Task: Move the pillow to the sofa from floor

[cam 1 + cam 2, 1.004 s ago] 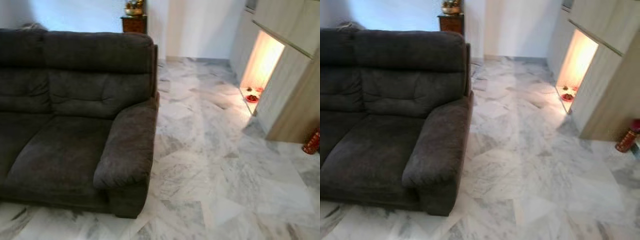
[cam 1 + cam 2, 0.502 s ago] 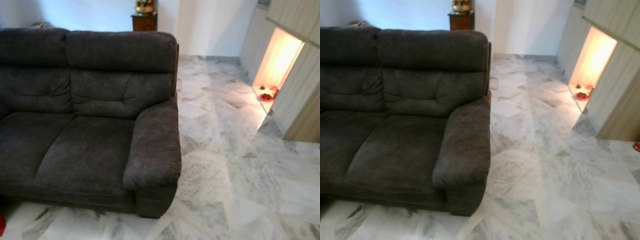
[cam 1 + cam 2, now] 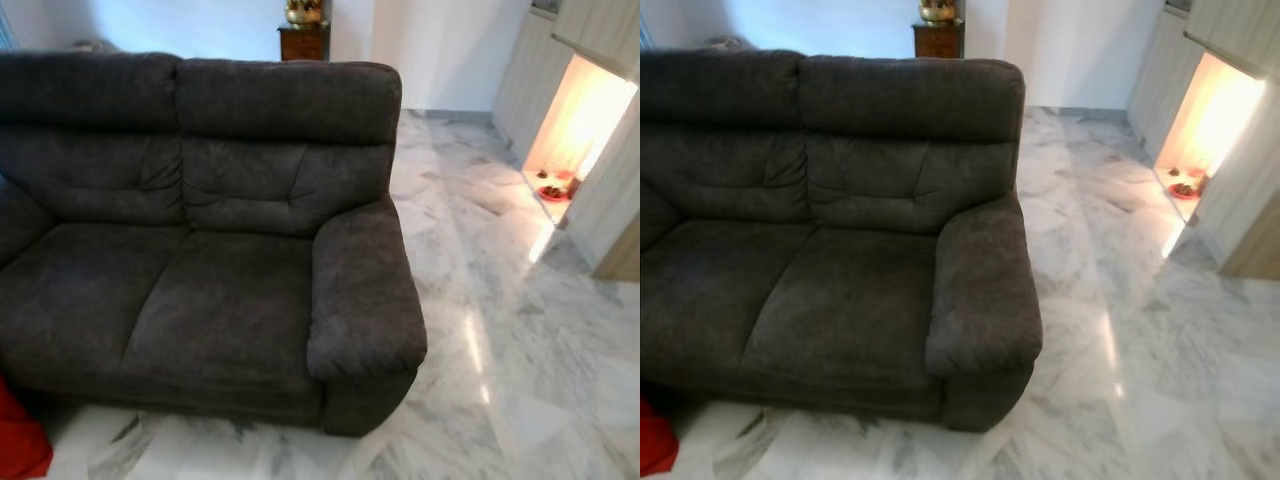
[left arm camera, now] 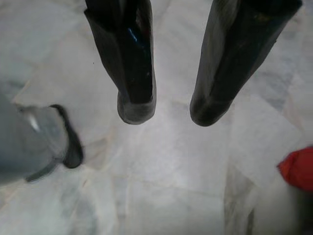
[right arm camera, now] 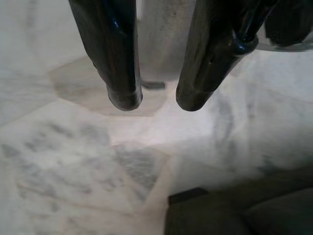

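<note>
White marble floor (image 3: 520, 330) with grey veins ran past the sofa toward a lit niche (image 3: 585, 110) in the wooden cabinets on the right, as you could see from the head cameras. You had the dark grey sofa (image 3: 200, 230) taking up most of the view, both seat cushions bare, with a small wooden side table (image 3: 303, 42) standing behind its backrest. You could make out a red pillow (image 3: 18, 440) on the floor at the sofa's near left corner, just beside its base. Your left gripper (image 4: 168, 110) hung over bare marble with its fingers apart and nothing between them, the pillow (image 4: 298, 169) off to one side and well clear. Your right gripper (image 5: 156, 100) hung likewise, fingers spread and holding nothing, near the sofa's base.
</note>
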### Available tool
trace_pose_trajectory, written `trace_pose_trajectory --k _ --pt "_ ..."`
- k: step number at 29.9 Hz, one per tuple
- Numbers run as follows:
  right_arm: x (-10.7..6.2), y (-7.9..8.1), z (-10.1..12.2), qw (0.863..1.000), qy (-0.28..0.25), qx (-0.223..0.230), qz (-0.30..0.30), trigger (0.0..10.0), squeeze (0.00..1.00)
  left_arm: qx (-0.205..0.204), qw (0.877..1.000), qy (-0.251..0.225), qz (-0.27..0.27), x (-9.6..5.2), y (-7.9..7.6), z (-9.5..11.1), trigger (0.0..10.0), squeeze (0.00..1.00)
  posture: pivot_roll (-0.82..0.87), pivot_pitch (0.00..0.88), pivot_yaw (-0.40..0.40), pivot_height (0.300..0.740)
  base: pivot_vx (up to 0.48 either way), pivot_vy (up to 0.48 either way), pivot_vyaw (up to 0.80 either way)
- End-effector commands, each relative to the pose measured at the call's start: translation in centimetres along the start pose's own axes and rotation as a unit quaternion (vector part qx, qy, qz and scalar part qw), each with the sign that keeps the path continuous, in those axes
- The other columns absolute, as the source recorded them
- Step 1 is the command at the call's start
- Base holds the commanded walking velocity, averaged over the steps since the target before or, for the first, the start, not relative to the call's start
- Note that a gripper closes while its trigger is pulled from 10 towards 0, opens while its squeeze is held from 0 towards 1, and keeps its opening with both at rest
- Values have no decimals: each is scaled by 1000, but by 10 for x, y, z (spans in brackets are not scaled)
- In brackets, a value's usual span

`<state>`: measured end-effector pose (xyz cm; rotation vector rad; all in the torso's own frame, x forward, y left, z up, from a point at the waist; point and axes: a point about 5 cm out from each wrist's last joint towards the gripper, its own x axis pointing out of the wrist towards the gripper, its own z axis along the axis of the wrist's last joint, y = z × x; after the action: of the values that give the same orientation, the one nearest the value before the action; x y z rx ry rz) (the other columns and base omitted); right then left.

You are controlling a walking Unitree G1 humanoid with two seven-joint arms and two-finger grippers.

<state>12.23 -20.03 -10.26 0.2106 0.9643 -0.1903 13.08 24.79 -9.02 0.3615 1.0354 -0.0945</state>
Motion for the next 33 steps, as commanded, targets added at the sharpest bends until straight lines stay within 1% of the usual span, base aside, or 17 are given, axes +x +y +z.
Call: trace_pose_trajectory --k 1,16,18,33 --pt "-2 -7 -2 1000 4 -1 -9 10000 0 -5 1000 -3 -2 0 -2 1 10000 0 -85 3 50 740 0 472 0" --pt "-1 -5 -2 1000 6 -6 -3 10000 0 -5 1000 -6 -6 2 -7 4 10000 0 -86 5 57 740 0 472 0" --pt "-1 -5 -2 1000 7 -14 3 10000 0 -5 1000 -6 -7 2 -7 5 10000 0 -86 1 56 740 0 471 0" --pt "-1 -4 -2 1000 6 -16 5 10000 0 -5 1000 -8 -6 2 -6 5 10000 0 -88 0 58 740 0 469 0"
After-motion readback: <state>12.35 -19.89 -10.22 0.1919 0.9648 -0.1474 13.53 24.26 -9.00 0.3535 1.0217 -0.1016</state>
